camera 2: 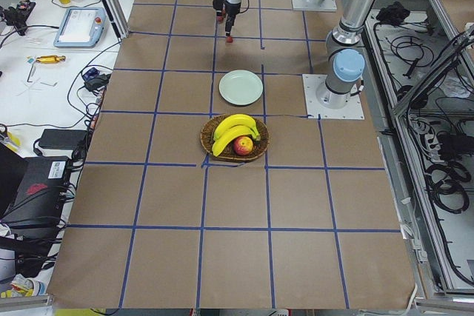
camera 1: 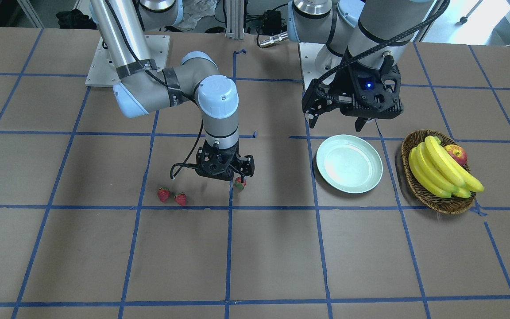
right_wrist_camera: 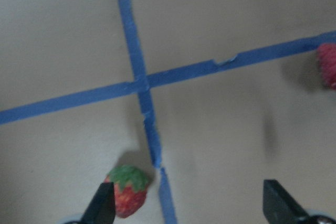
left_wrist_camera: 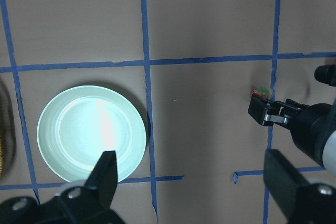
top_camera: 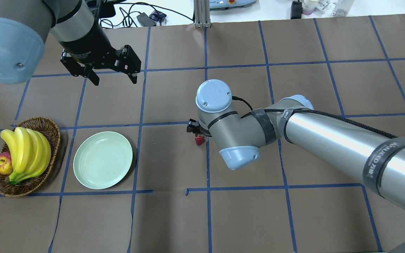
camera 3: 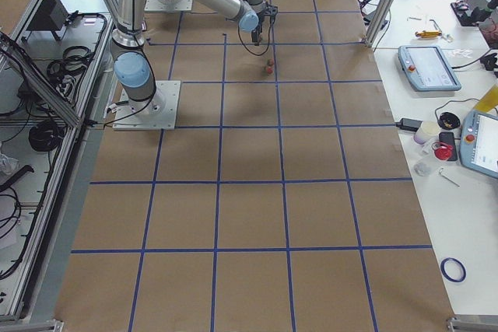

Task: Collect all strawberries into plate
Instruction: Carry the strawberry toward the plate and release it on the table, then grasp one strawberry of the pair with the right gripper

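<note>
Three small red strawberries lie on the brown table. Two lie side by side. The third strawberry lies just beside my right gripper, which hangs low over the table, open and empty. In the right wrist view this strawberry lies by the inner side of the left finger, and another strawberry shows at the right edge. The mint-green plate holds nothing. My left gripper is open and empty, raised beyond the plate.
A brown wicker basket with bananas and a red-yellow apple stands beside the plate, away from the strawberries. Blue tape lines cross the table. My right arm's elbow hides part of the table in the overhead view.
</note>
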{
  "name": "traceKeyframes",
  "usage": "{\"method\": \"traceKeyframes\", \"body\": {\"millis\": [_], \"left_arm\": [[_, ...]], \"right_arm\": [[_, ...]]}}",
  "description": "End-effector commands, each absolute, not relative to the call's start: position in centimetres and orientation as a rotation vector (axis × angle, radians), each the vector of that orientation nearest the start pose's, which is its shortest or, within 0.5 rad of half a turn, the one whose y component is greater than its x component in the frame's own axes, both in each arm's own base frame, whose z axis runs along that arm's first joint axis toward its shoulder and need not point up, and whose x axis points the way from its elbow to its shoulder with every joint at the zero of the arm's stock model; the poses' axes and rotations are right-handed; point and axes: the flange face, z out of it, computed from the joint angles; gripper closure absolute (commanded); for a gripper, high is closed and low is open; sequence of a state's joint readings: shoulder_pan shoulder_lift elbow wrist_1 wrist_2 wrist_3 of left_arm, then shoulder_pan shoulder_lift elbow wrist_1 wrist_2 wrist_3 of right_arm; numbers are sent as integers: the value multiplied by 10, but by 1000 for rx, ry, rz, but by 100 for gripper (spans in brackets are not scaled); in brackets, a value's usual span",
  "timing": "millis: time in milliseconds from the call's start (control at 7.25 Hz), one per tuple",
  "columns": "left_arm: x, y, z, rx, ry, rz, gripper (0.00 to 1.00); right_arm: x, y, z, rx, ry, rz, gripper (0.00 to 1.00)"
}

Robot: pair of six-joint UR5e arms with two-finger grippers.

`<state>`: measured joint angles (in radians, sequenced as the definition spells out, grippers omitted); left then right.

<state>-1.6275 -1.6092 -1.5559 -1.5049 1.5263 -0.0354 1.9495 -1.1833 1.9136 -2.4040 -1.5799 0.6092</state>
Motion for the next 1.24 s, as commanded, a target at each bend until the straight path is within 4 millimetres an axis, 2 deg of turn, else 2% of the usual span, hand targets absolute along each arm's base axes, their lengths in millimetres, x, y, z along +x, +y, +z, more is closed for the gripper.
{"method": "traceKeyframes", "body": {"millis": [0,276,552,690,828,966,1103], "left_arm": [[-167,-504,481,33,3187,-58,0],[-167,-504,481,33,3187,-55,0],[-167,-504,478,30,3187,-48,0],[-167,-504,476,30,3187,-45,0],[-167,-503,476,30,3187,-48,0],[-167,-503,477,31,3187,-50,0],[-167,-504,476,30,3187,-46,0]], "right_arm": [[246,-515,218,431,3083,-125,0],[242,-517,211,406,3095,-117,0],[243,-523,188,397,3096,-119,0],[244,-523,187,396,3091,-127,1],[243,-517,177,399,3099,-93,18],[242,-514,172,400,3102,-80,48],[242,-514,172,400,3101,-84,69]]}}
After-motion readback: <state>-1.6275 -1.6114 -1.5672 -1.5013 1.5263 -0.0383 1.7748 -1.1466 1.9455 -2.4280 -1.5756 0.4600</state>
